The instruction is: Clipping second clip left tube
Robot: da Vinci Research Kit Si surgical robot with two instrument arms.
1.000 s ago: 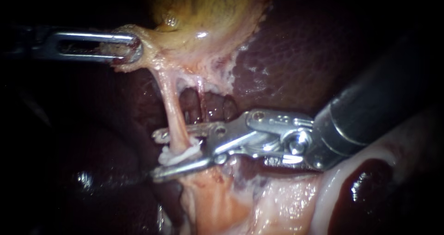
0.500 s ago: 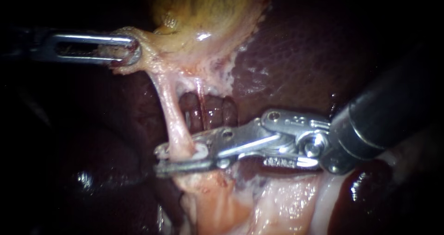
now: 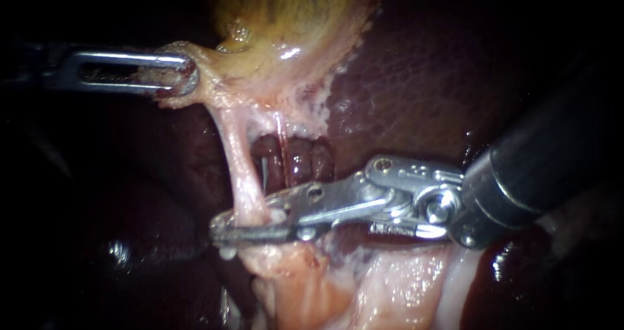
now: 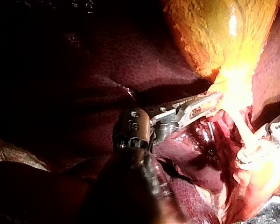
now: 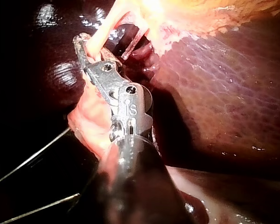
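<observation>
Low on the left tube [image 3: 242, 167], the right instrument [image 3: 219, 229] has its jaws pressed together across the tube; a second ago they stood apart around it. The left instrument [image 3: 185, 75] keeps its jaws clamped on the gallbladder [image 3: 286, 18] at its narrow end. The left wrist view shows this grip side-on, the endoscope only flat-on.

It was a surgery place: my thin, shiny right instrument [image 3: 221, 228] reached in over a dark red liver [image 3: 416, 76], below a yellow gallbladder [image 3: 292, 12], brightly lit.
</observation>
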